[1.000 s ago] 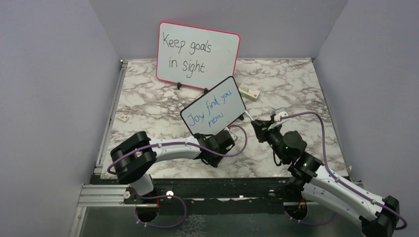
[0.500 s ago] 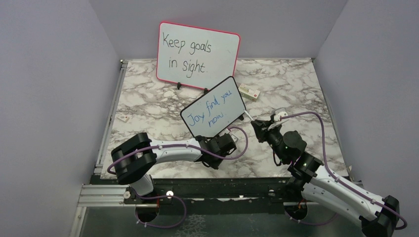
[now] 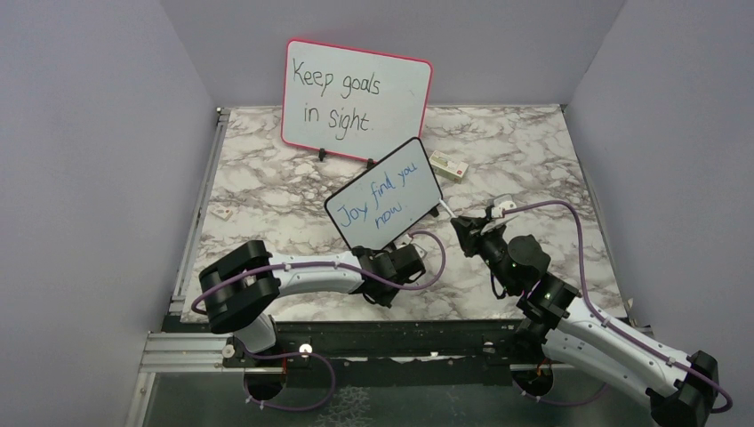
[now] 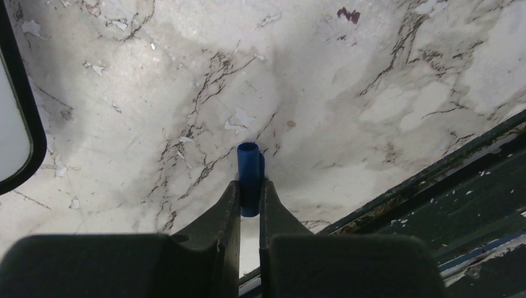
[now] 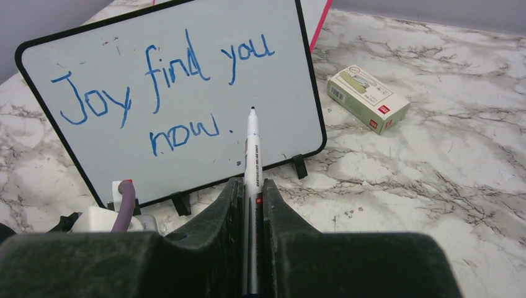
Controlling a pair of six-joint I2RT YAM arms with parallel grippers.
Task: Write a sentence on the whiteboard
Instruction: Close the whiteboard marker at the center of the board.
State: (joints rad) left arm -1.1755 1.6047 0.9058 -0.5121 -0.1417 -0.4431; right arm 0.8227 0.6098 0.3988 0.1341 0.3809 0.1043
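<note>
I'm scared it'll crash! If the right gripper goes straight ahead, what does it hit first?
Probably the whiteboard, with the marker touching first; the right gripper points at its face, though the gap is unclear.

A large rectangular pink-framed whiteboard [image 3: 402,111] stands upright on small black feet at the far end of the grey-veined white marble surface [image 3: 533,151]. Black handwriting [image 3: 336,84] on it reads "Keep goals in sight." A small pale green and white cardboard box [image 3: 448,165] lies flat near its right side. A tiny pale tag [image 3: 222,213] lies near the surface's left edge.
</note>
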